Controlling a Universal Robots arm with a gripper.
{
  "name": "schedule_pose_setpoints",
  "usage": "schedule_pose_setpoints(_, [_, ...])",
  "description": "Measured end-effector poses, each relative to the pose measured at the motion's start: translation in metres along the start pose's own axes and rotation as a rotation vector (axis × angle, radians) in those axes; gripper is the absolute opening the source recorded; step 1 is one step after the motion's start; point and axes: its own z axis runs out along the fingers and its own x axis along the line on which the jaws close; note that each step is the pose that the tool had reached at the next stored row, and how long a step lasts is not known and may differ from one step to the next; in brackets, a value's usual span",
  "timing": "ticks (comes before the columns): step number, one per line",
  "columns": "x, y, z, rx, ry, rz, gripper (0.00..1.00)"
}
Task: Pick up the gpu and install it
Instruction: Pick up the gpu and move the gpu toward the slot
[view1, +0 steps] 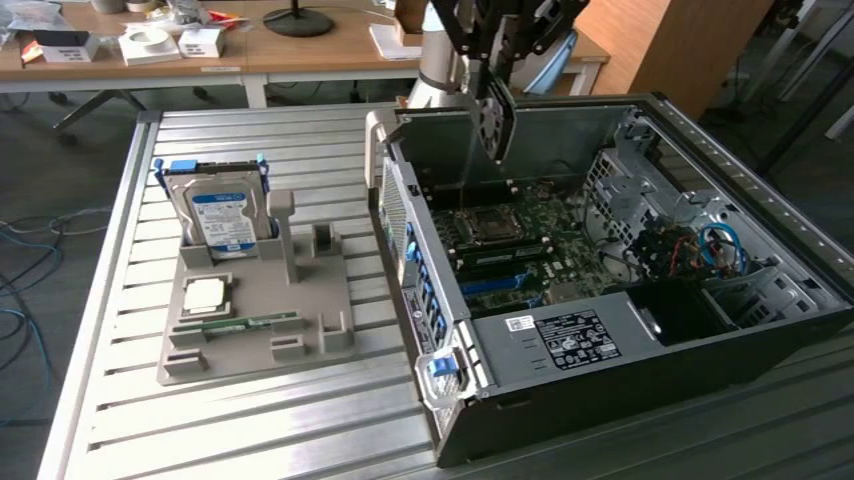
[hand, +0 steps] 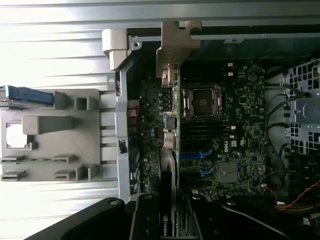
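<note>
My gripper hangs over the open computer case, shut on the gpu. The gpu is a thin dark card held on edge, pointing down toward the motherboard but still clearly above it. In the wrist view the gpu appears edge-on between my black fingers, its metal bracket at the far end. It sits over the motherboard, beside the processor socket.
A grey parts holder lies on the slatted metal table at the exterior view's left. It carries a silver hard drive, a processor chip and a green memory stick. Cables crowd the case's right side.
</note>
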Motion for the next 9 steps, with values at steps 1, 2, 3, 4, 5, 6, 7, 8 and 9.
schedule_pose_setpoints(1, [-0.002,0.0001,0.0001,-0.0004,0.0,0.0,0.26])
schedule_pose_setpoints(2, [-0.004,0.0003,0.0001,-0.0008,0.0,0.0,0.26])
schedule_pose_setpoints(3, [-0.007,0.0004,0.0002,-0.0012,0.0,0.0,0.26])
schedule_pose_setpoints(4, [-0.009,0.0006,0.0003,-0.0018,0.0001,0.0,0.26])
schedule_pose_setpoints(5, [-0.011,0.0008,0.0003,-0.0024,0.0001,0.0,0.26])
schedule_pose_setpoints(6, [-0.013,0.0009,0.0004,-0.0028,0.0002,0.0,0.26])
schedule_pose_setpoints(7, [-0.015,0.0011,0.0004,-0.0033,0.0002,0.0,0.26])
schedule_pose_setpoints(8, [-0.018,0.0013,0.0005,-0.004,0.0002,0.0,0.26])
schedule_pose_setpoints(9, [-0.02,0.0014,0.0005,-0.0045,0.0003,0.0,0.26])
